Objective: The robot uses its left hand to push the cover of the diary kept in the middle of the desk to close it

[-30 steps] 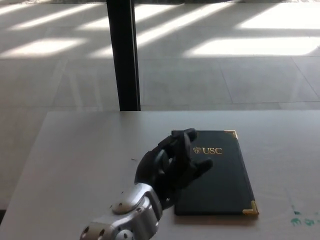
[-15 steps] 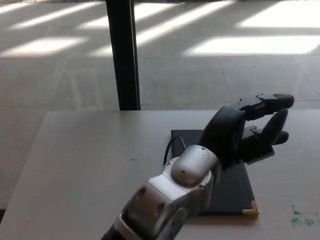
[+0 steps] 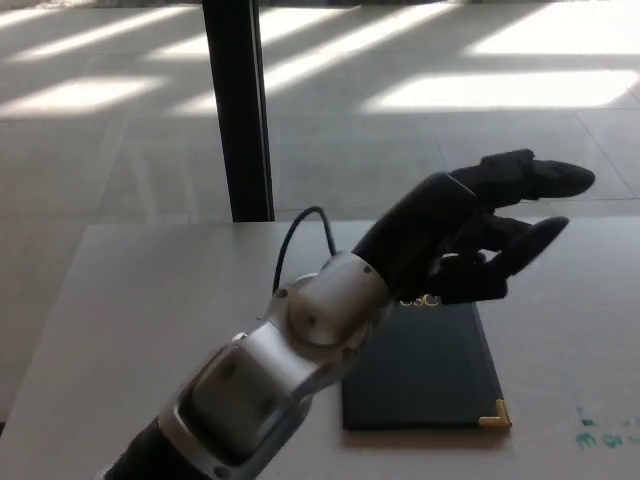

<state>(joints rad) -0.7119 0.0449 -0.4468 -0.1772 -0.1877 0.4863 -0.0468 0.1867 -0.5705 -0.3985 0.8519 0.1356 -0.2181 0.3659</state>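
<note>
Diary point(image 3: 425, 375): dark cover, gold lettering partly hidden behind the hand, gold corner at the near right. Closed, lying flat on the table point(image 3: 150, 300), below and slightly toward the robot from the left hand. Long axis running away from the robot, at a slant to the forearm. Far edge hidden under the hand and wrist.

Left hand point(image 3: 480, 235): raised above the far end of the diary, apparently clear of the cover, though contact at the hidden far edge cannot be ruled out. Fingers point(image 3: 530, 175) spread and extended toward picture right, thumb below them, holding nothing. Silver forearm crossing the far left part of the diary from the lower left, a black cable looping off the wrist.

Right hand: not in view. Left hand therefore the only one near the diary.

Judgement: cover already down, so closing appears done; any further move would need only a downward press from the hand onto the cover directly beneath it.

Change from half a second ago: hand lifted higher and a little farther from the robot, forearm swung up with it, more of the cover's right side exposed. Diary unmoved on the table. Whole view shifted slightly, so camera moved a little.

Surroundings: black post point(image 3: 238, 110) beyond the table's far edge, sunlit floor point(image 3: 500, 90), green marks on the table at the lower right.
</note>
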